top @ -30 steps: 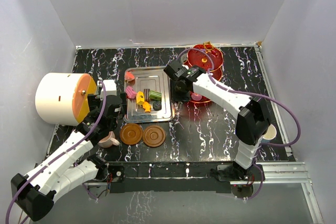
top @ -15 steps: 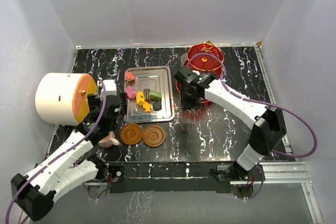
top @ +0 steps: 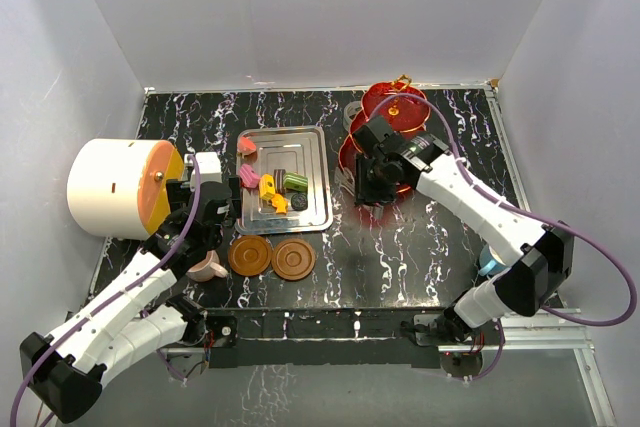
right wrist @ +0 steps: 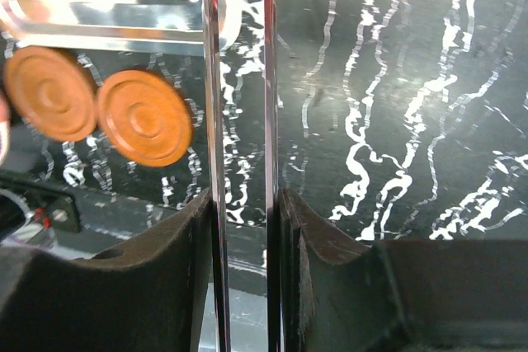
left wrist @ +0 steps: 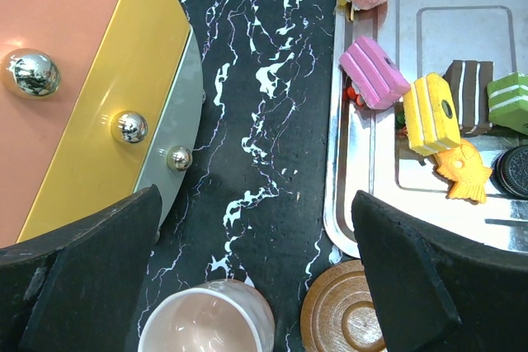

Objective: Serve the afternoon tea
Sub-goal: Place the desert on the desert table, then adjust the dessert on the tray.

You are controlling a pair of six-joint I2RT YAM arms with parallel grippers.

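The right jaws are clamped on two thin steel blades, probably tongs [right wrist: 213, 121], at the edge of the stand [top: 400, 107], presumably so sweets [left wrist: 374, 72] can be carried there from the tray [left wrist: 462, 30]. The left jaws are spread wide above the pink cup [left wrist: 206, 319], apparently readied for a grasp. Seven sweets are counted on the tray, and two saucers [top: 250, 255] lie side by side on the surface [top: 400, 247]. One blue cup [top: 489, 260] is half hidden by the right arm.

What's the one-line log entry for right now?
left gripper: open, near pink cup | right gripper: shut on metal tool, by red stand
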